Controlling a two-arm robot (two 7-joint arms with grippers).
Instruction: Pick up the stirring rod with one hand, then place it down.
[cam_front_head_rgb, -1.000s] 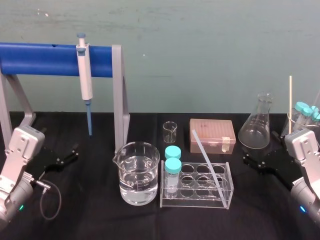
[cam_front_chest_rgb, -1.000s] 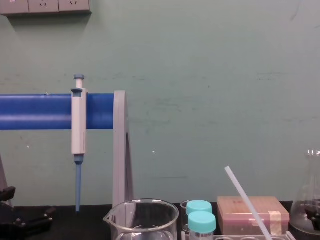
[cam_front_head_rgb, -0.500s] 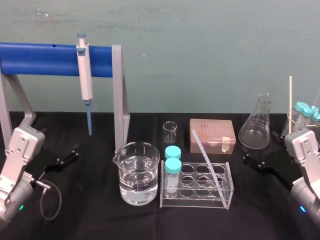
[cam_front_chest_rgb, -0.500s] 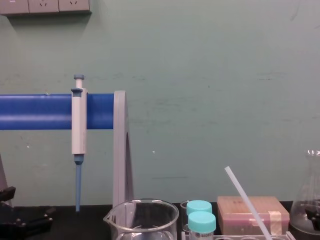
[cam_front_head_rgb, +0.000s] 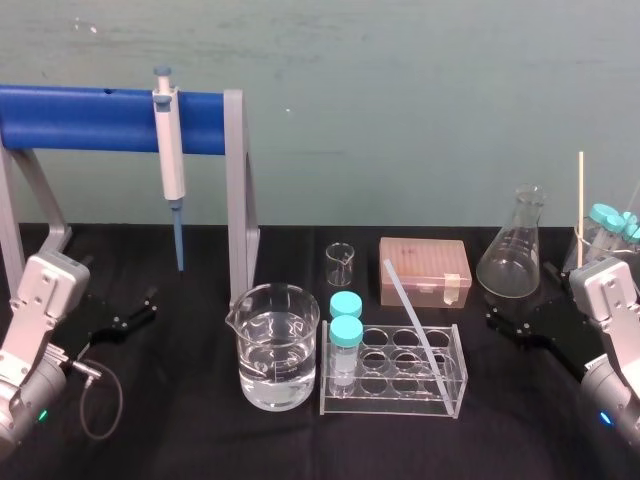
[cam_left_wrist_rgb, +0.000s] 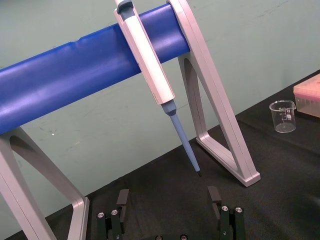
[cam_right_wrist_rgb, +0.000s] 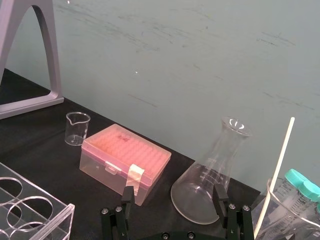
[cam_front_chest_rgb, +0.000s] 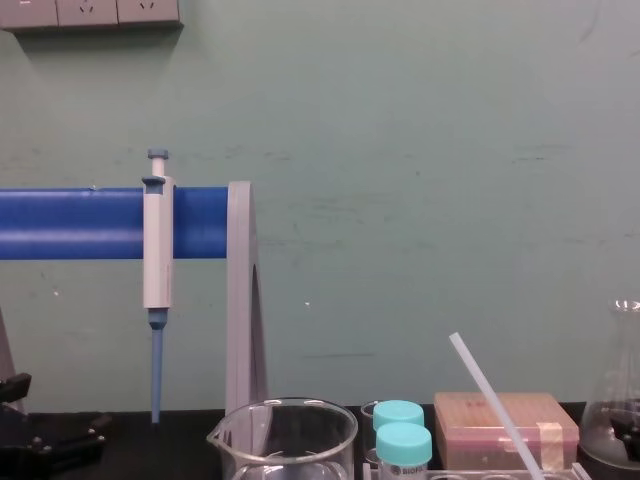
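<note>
Near left, the left gripper (cam_front_head_rgb: 135, 310) sits low, fingers spread apart. Near right, the right gripper (cam_front_head_rgb: 512, 325) sits low, fingers likewise spread. Both point inward.

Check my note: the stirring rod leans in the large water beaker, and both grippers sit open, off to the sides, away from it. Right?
One detail is wrong. The head view shows the stirring rod leaning in the clear tube rack, not in the water beaker. The rest stands: the left gripper and the right gripper sit open, off to the sides, away from it.
</note>
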